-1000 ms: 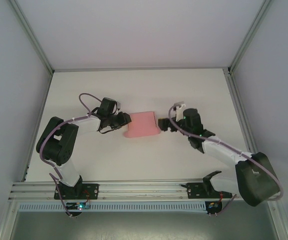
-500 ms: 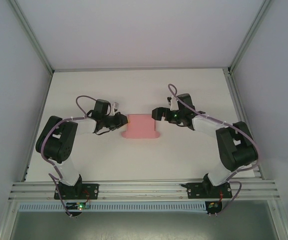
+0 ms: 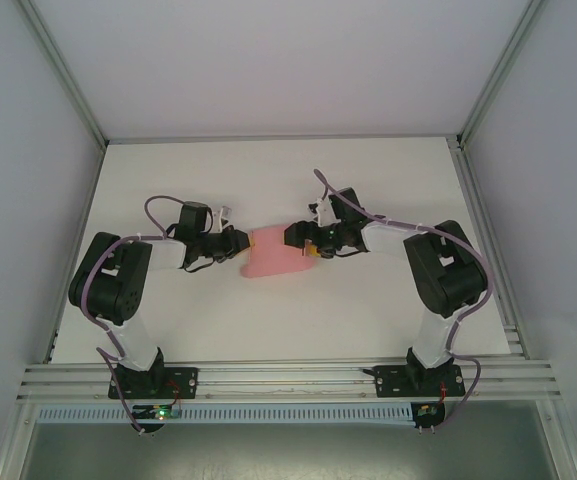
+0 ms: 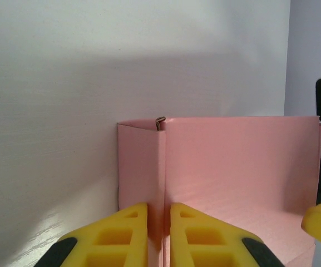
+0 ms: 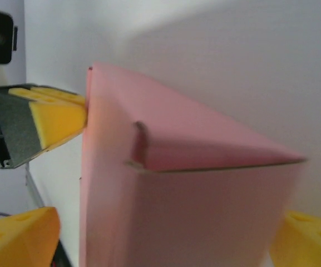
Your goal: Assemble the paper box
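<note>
The pink paper box [image 3: 274,253] lies mid-table between my two grippers. My left gripper [image 3: 240,243] is at its left end, shut on an upright folded edge of the box [image 4: 232,167]; in the left wrist view its yellow fingertips [image 4: 132,222] pinch that crease, with the gripper [image 4: 159,210] centred on it. My right gripper [image 3: 303,240] is at the box's right end. In the right wrist view the box [image 5: 193,167] stands between the wide-set yellow fingers [image 5: 15,236], and the right gripper [image 5: 166,245] is open around it. The left gripper's pad [image 5: 54,119] touches the box's far corner.
The white table [image 3: 368,180] has a metal rail [image 3: 288,378] along its near edge and frame posts at the sides. Both arms reach inward, elbows out, and their cables loop above the wrists.
My right arm has swung left and brought its open jaws around the box's right end, narrowing slightly. The left gripper has closed on the left edge, and the box has shifted a little left.
</note>
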Controlling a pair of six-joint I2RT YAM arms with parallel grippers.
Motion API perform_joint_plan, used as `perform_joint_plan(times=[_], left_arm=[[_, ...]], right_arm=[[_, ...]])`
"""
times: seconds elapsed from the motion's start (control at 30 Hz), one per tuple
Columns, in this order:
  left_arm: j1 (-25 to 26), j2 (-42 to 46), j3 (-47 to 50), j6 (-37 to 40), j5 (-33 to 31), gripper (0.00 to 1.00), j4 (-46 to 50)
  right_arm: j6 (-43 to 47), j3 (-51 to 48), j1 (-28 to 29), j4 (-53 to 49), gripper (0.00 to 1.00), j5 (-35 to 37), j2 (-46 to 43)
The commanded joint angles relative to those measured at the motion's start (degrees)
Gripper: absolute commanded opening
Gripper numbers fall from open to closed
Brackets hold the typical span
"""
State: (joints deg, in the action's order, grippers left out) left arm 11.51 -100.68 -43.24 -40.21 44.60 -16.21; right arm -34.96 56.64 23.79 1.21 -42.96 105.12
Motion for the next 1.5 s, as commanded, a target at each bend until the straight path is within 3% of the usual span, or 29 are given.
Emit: perform_joint_plan(times=[0.0, 0.17, 0.33, 0.37, 0.5, 0.63, 0.73, 0.9, 1.07, 1.23, 1.47], left_arm=[[-0.4, -1.99, -0.41, 2.61, -1.92, 0.14, 6.17], [-0.2, -0.3, -3.19, 3.62, -1.96, 0.19, 6.37], [-0.05, 3.54, -6.55, 7.33, -2.22, 0.39, 8.05], [0.08, 4.55, -7.47, 8.33, -2.76, 0.46, 8.89], [0.33, 9.9, -10.99, 11.51, -8.84, 1.0, 12.11], [2.06, 15.82, -15.75, 19.68, -18.03, 1.0, 17.97], [5.37, 19.24, -19.33, 29.92, -23.52, 1.0, 20.96], [15.41, 20.98, -23.56, 52.12, -32.92, 1.0, 24.73], [22.65, 19.32, -27.15, 71.58, -33.59, 1.0, 30.14], [23.84, 18.58, -25.03, 81.45, -30.71, 1.0, 24.61], [24.2, 12.45, -26.14, 90.52, -35.05, 1.0, 22.33]], right_arm=[[-3.81, 1.09, -0.47, 4.79, 0.8, -3.77, -0.46], [-8.31, -1.74, -1.82, 11.24, 0.38, -5.24, -2.58], [-9.38, -2.24, -2.16, 12.79, 0.22, -5.74, -3.38], [-9.02, -2.24, -2.43, 12.94, 0.18, -5.88, -3.75], [-8.11, -1.47, -4.0, 11.53, 0.2, -5.56, -5.59], [-7.56, -0.28, -6.41, 9.86, 0.19, -6.0, -7.17], [-9.28, 1.78, -8.71, 6.92, 0.19, -7.27, -7.46], [-9.98, 8.16, -11.91, -3.62, 0.2, -8.74, -7.69], [-13.12, 14.3, -14.24, -13.82, 0.22, -9.47, -7.7], [-16.61, 20.39, -14.91, -24.14, 0.23, -12.25, -4.69], [-30.09, 19.73, -15.11, -20.84, 0.24, -17.49, -3.17]])
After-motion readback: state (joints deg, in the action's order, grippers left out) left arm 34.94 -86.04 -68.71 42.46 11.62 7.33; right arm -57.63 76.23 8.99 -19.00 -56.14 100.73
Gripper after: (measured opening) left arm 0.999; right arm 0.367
